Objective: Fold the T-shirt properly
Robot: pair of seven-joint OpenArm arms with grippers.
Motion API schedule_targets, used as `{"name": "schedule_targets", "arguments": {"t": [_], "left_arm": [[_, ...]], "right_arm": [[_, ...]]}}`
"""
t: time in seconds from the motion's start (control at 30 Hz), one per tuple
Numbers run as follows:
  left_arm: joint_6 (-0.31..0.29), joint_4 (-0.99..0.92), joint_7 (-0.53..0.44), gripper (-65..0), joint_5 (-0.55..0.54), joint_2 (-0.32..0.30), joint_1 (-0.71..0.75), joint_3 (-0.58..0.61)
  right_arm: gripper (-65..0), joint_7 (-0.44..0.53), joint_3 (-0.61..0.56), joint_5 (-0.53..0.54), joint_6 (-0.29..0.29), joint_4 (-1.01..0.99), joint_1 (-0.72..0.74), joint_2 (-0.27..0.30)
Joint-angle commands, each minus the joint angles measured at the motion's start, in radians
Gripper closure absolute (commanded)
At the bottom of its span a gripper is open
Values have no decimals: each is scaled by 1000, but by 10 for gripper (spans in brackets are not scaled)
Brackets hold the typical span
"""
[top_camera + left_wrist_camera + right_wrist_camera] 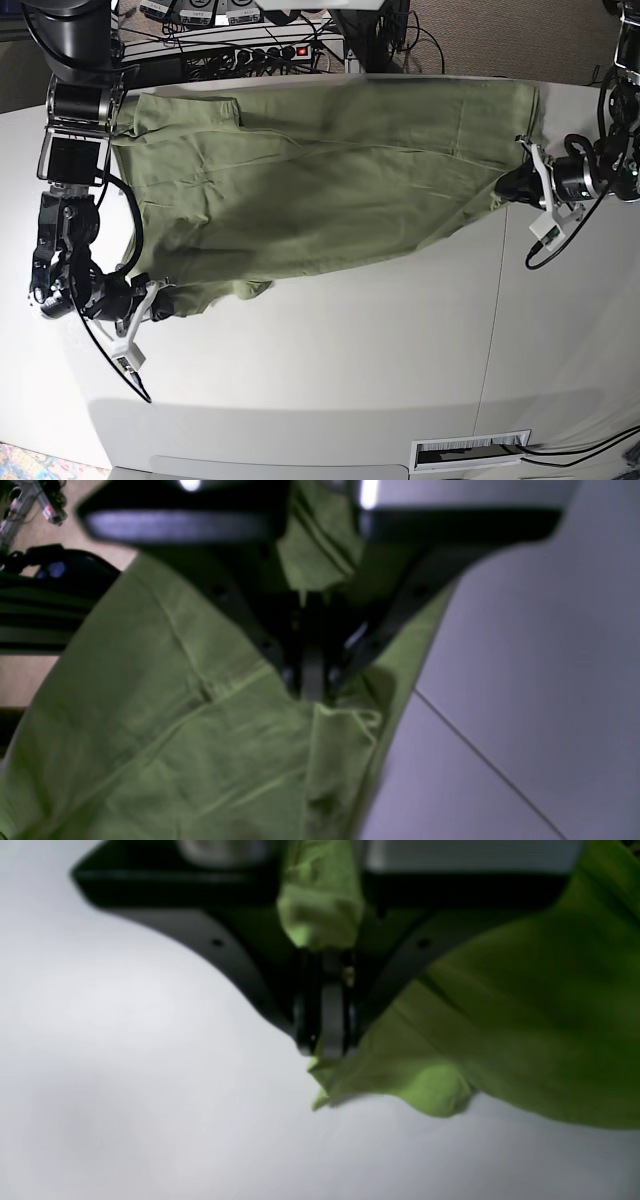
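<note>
Currently the worktop [330,350] is white, with a seam line running down its right part, and most of its near half is bare. T-shirt [320,170] lies spread across the far half, long axis running side to side in the base view, far edge close to the worktop's back edge. It's mostly flat, with creases and a bunched flap near the lower-left corner.

You've got both ends pinned. Right claw [160,300], on the base view's left, has its jaws closed on a gathered corner of fabric; in the right wrist view [325,1052] cloth bulges between the fingers and hangs off the tip well above the worktop. Left claw [512,183], on the base view's right, is clamped on the opposite edge; in the left wrist view [312,692] the jaws are pinched tight on a small fold of hem.

Key relation: the shirt body lies between the two claws, stretched diagonally from one to the other. Neither arm is nearer the bulk; each owns its own end. My read: any fold needs both claws moving together across the long axis, or the cloth will skew. Watch the loose flap by the right claw, likely to tuck under.
</note>
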Motion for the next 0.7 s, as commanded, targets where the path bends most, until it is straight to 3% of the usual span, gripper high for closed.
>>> {"name": "schedule_targets", "arguments": {"t": [0.0, 0.23, 0.5, 0.67], "left_arm": [[-3, 22, -4, 0, -15, -34, -14, -12], [-3, 90, 57, 0, -47, -112, -14, -13], [-3, 129, 163, 0, -117, -142, -10, -13], [-3, 129, 166, 0, -120, -175, 32, -13]], "right_arm": [[0, 2, 5, 9, 3, 16, 30, 18], [0, -22, 5, 45, 3, 21, -3, 31], [0, -67, 5, 74, 3, 43, -10, 45], [0, -87, 5, 91, 3, 44, -42, 51]]}}
